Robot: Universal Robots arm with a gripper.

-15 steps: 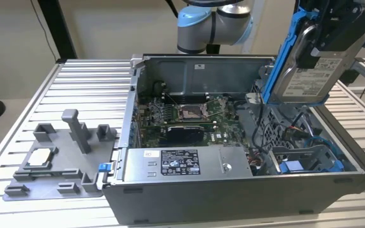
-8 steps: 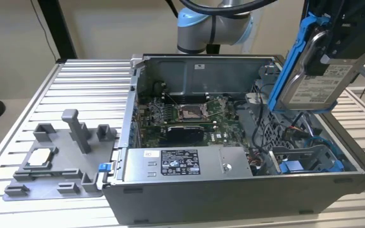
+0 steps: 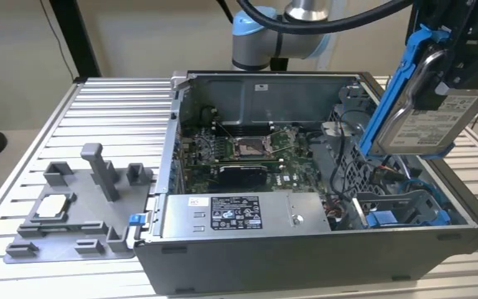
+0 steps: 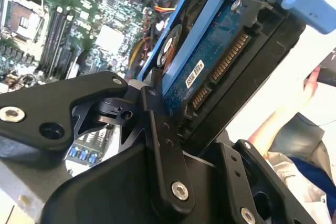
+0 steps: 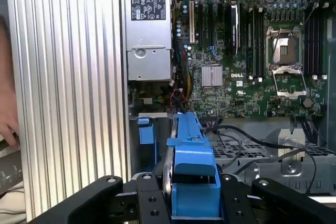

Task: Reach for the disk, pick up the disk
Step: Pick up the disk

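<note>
The disk (image 3: 426, 121), a silver-grey drive with a white label in a blue bracket, hangs tilted on edge above the exterior view's right side of the open computer case. My gripper (image 3: 443, 80) is shut on its upper part. In the second wrist view the disk (image 4: 210, 64) shows its blue circuit board and connector, clamped between my black fingers (image 4: 157, 129). The first wrist view looks down along the blue bracket (image 5: 191, 166), which sits inside my gripper (image 5: 192, 204).
Below lies the open case (image 3: 305, 255) with its motherboard (image 3: 248, 149), power supply (image 3: 239, 215), cables and a blue bay piece (image 3: 388, 218). A grey fixture (image 3: 73, 212) stands on the slatted table at the exterior view's left. A person's hand (image 5: 7, 124) rests at the table edge.
</note>
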